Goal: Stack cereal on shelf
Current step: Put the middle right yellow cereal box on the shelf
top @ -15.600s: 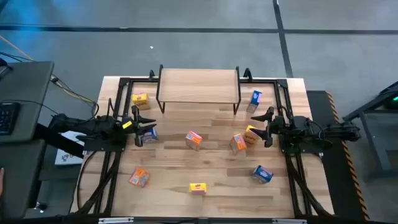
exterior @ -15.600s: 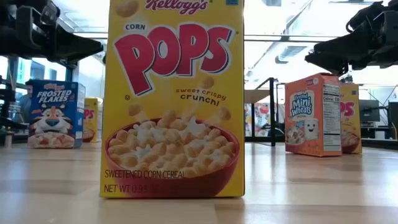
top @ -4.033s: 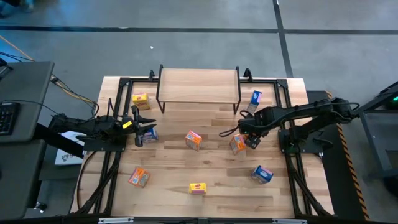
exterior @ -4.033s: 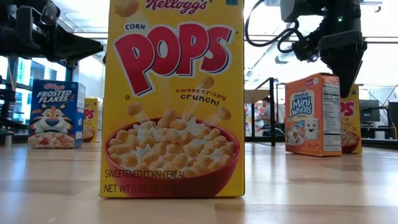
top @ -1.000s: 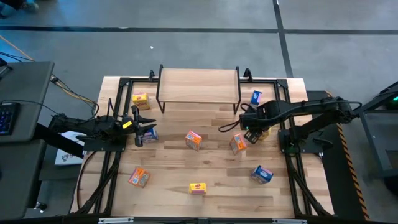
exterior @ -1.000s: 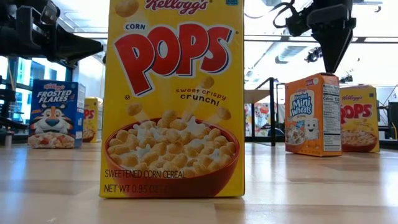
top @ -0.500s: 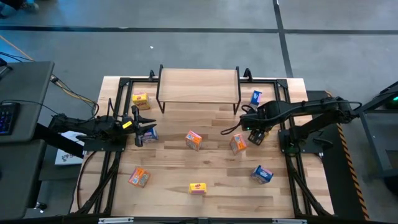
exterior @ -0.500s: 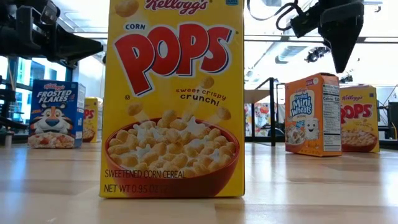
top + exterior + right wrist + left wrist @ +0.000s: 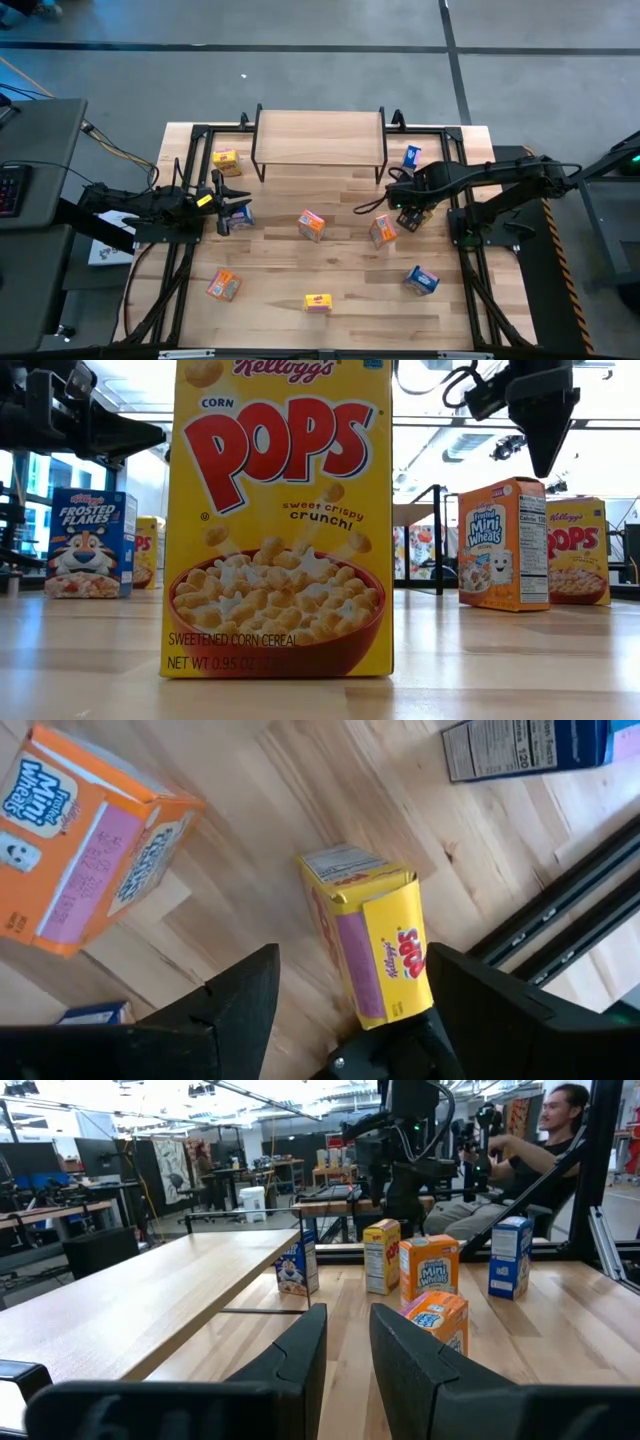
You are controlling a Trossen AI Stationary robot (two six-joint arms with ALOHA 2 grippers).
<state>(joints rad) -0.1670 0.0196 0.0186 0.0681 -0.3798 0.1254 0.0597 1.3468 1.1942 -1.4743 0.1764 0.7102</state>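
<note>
The shelf (image 9: pixel 320 138) stands at the table's far edge with its plank top bare. Several cereal boxes are scattered over the table. A yellow cereal box (image 9: pixel 375 945) stands upright on its base at the right (image 9: pixel 578 550). My right gripper (image 9: pixel 352 960) hangs open above it, pointing down with a finger on either side of the box top and clear of it (image 9: pixel 547 465). An orange box (image 9: pixel 382 230) stands just left of it. My left gripper (image 9: pixel 243 203) waits slightly open and level at the table's left edge (image 9: pixel 347 1345).
A blue box (image 9: pixel 411 157) stands by the shelf's right leg. More boxes: yellow (image 9: pixel 226 160), blue (image 9: pixel 240 218), orange (image 9: pixel 311 224), orange (image 9: pixel 223 286), yellow (image 9: pixel 318 302), blue (image 9: pixel 422 280). Black frame rails (image 9: pixel 470 270) run along both sides. A person (image 9: pixel 560 1120) sits beyond the right edge.
</note>
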